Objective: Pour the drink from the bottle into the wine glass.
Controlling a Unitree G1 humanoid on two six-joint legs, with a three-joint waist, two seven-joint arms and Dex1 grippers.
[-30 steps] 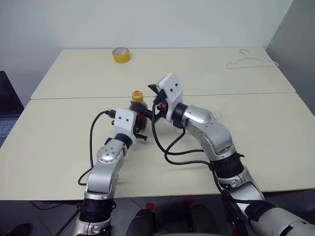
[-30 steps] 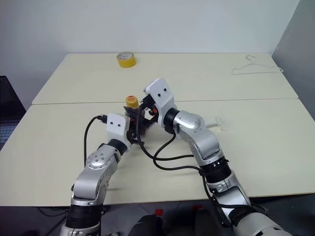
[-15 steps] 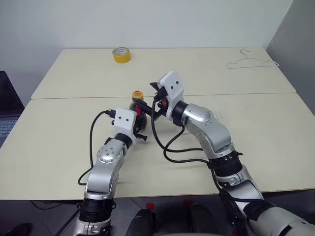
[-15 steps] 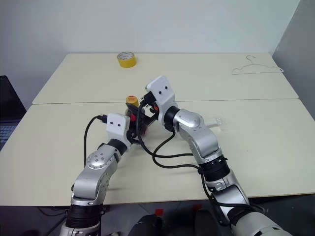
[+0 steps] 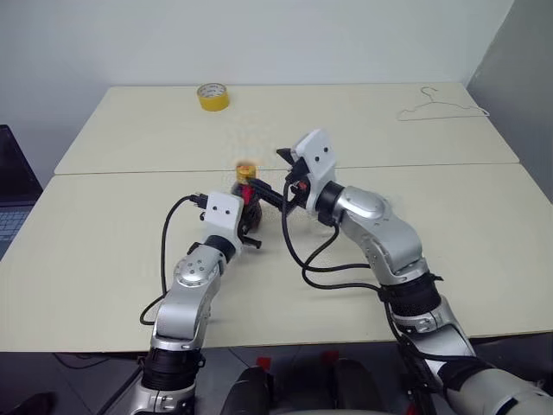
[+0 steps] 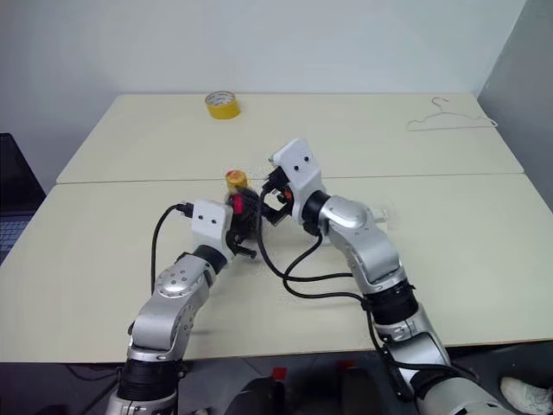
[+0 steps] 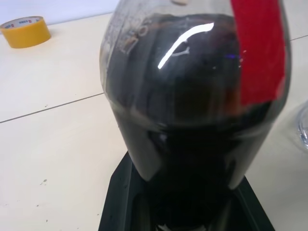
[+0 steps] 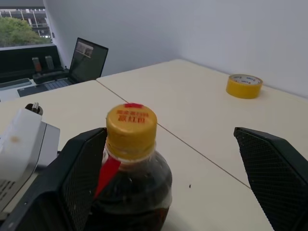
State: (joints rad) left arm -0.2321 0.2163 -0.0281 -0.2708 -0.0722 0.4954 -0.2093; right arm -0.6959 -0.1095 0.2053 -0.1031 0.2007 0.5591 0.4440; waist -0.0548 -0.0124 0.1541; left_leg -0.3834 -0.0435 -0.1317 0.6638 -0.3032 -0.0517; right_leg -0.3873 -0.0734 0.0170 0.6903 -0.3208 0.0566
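Cream-coloured table (image 5: 104, 259) spread across the scene, two tops joined by a seam running from nine to three o'clock. Near its centre the left gripper (image 5: 249, 216) was clamped shut on the bottle (image 5: 245, 192), holding it upright; in the left wrist view the dark drink (image 7: 192, 144) filled the rounded body behind a red label (image 7: 257, 53). At about two o'clock of the bottle, the right gripper (image 8: 173, 159) had its two black fingers spread wide, one on either side of the yellow cap (image 8: 131, 126), without touching it.

A clear rim that was probably the wine glass (image 7: 303, 126) sat near the bottle, at about three o'clock of it. A yellow tape roll (image 5: 212, 96) lay at twelve o'clock, far back; a wire hanger (image 5: 441, 105) lay at two o'clock.

Judging from this, the cap was still on. If the right fingers closed off-centre, they might slip on the cap or tip the bottle in the left grip.
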